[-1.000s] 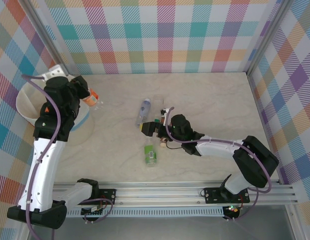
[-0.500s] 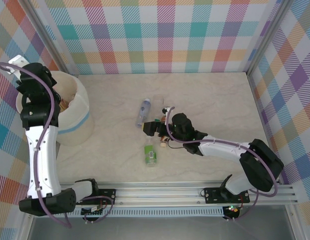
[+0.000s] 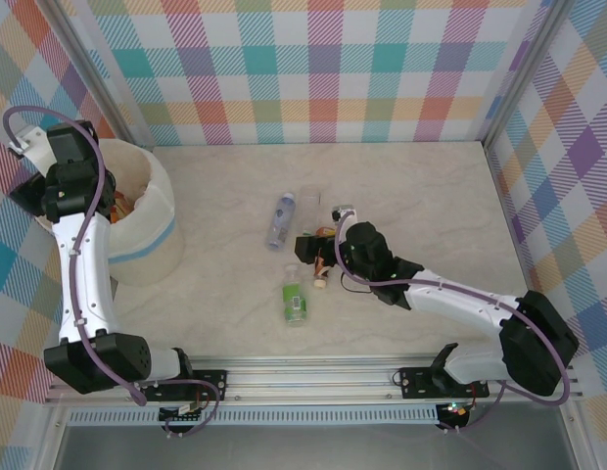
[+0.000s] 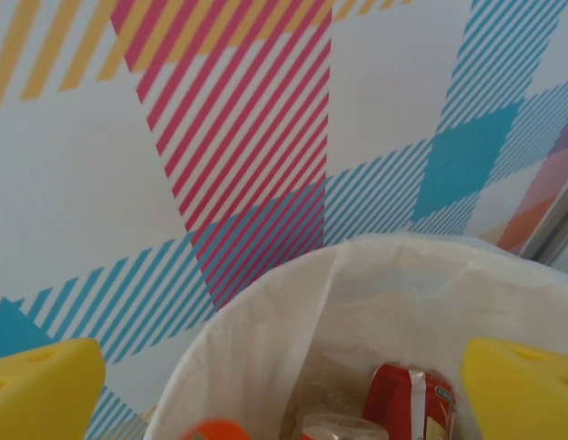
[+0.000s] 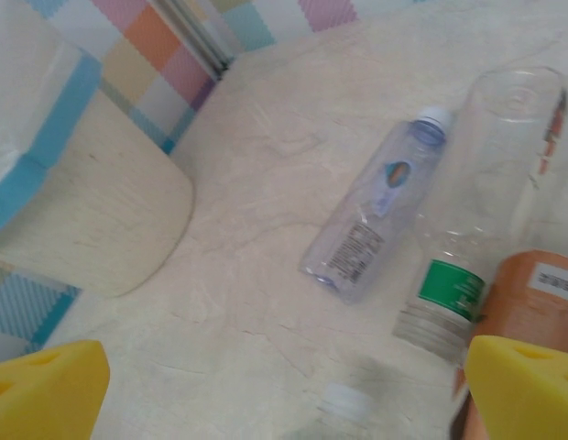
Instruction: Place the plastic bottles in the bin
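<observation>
L gripper (image 4: pixel 284 390) is held wide open over bin (image 4: pixel 266 302) (several items inside, 1 red); R gripper (image 5: pixel 284 390) is spread open nr blue-label bottle (image 5: pixel 371 215) & green-label bottle (image 5: pixel 453 286), print unreadable.

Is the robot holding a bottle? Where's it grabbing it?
Nothing is held. The left gripper has its jaws open over the bin; the right gripper has its jaws open near loose bottles.

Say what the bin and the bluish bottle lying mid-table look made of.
The bin: probably stiff cream plastic, matte; its thin white liner wrinkles and lets light through. The bluish bottle: clear glossy plastic, faintly tinted; the tabletop shows through it.
</observation>
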